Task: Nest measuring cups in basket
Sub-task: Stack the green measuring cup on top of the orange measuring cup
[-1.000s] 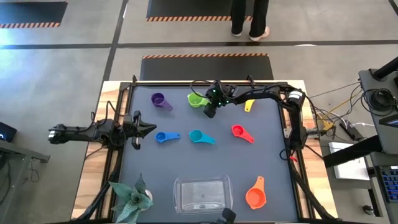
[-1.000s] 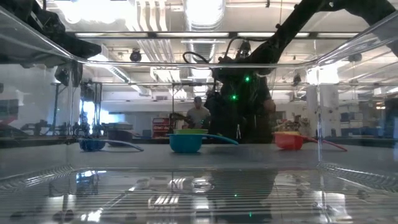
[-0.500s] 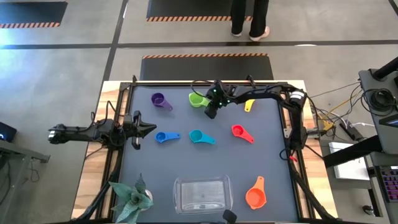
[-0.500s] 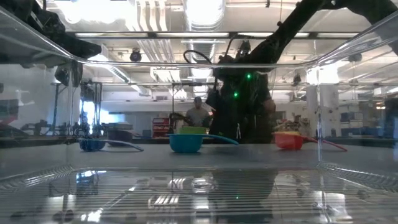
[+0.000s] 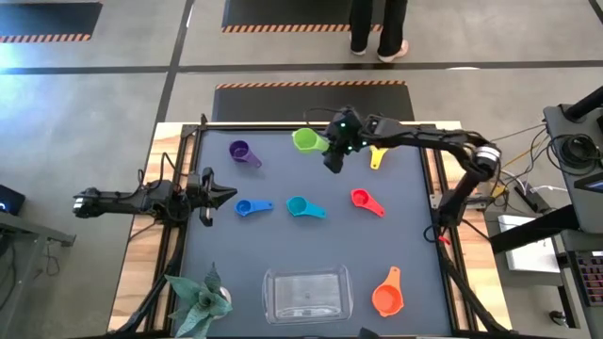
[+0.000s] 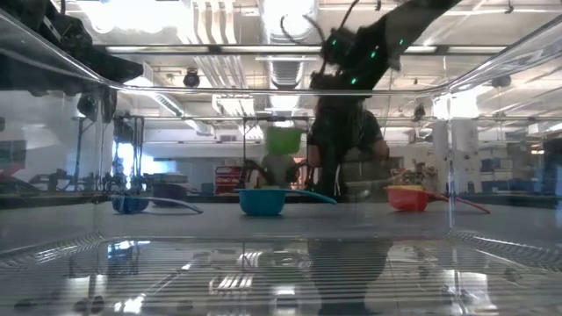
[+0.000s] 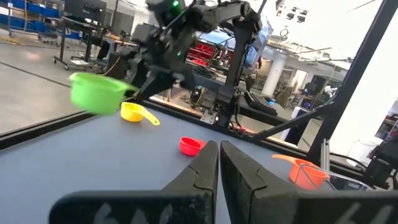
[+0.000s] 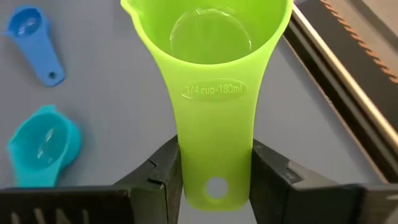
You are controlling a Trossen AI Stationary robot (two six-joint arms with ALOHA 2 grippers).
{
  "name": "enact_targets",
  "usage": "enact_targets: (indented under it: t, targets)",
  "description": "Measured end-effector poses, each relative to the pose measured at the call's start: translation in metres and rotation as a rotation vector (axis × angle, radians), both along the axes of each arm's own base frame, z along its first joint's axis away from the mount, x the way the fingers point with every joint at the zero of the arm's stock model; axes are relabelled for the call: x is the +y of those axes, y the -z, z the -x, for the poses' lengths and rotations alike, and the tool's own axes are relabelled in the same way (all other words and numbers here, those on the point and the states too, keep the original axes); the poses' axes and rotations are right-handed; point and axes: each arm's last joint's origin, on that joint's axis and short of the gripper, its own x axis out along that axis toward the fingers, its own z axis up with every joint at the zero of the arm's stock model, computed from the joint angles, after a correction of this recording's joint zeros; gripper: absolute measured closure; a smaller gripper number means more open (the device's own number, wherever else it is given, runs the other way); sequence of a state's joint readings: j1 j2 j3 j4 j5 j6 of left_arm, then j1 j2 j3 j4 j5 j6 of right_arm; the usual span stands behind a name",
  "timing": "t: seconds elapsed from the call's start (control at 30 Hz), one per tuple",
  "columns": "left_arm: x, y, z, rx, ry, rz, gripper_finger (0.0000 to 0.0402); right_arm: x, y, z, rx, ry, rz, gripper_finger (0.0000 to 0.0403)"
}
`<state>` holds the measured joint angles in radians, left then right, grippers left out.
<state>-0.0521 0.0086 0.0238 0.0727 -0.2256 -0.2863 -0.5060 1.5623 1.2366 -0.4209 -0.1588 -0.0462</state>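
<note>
Measuring cups first: I've got the bright green plastic 3/4-cup scoop point(image 8: 208, 56) pinched by its flat handle in my right gripper point(image 8: 214, 171), lifted off the mat near the top centre of the high view. Next I need to carry it down to the clear rectangular plastic basket point(image 5: 308, 294) at bottom centre. My left gripper point(image 7: 219, 165) waits at the left edge, fingers nearly together, holding nothing.

Six measuring cups point(image 5: 300, 207) lie spread across the table point(image 5: 405, 240), one more hangs above its far edge in the right gripper point(image 5: 332, 151); the basket point(image 5: 307, 294) sits at the near edge, beside a toy plant point(image 5: 198, 299).
</note>
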Motion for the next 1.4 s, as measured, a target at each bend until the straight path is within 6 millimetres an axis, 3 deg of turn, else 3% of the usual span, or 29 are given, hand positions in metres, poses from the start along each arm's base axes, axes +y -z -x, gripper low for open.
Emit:
enact_targets:
  t: [0.27,0.47,0.9,1.4]
  targets:
    - [0.000,0.000,0.000,0.000,0.000,0.000,0.0402,0.027,-0.046,0.043,-0.044,-0.093,-0.020,0.0277]
    - [0.000,0.000,0.000,0.000,0.000,0.000,0.0402,0.054,-0.064,0.072,-0.104,-0.134,-0.015,0.0279]
    - [0.000,0.000,0.000,0.000,0.000,0.000,0.0402,0.116,-0.048,0.119,-0.155,-0.223,-0.161,0.0279]
    - [0.000,0.000,0.000,-0.001,0.000,0.000,0.0402,0.153,-0.036,0.115,-0.120,-0.236,-0.319,0.0281]
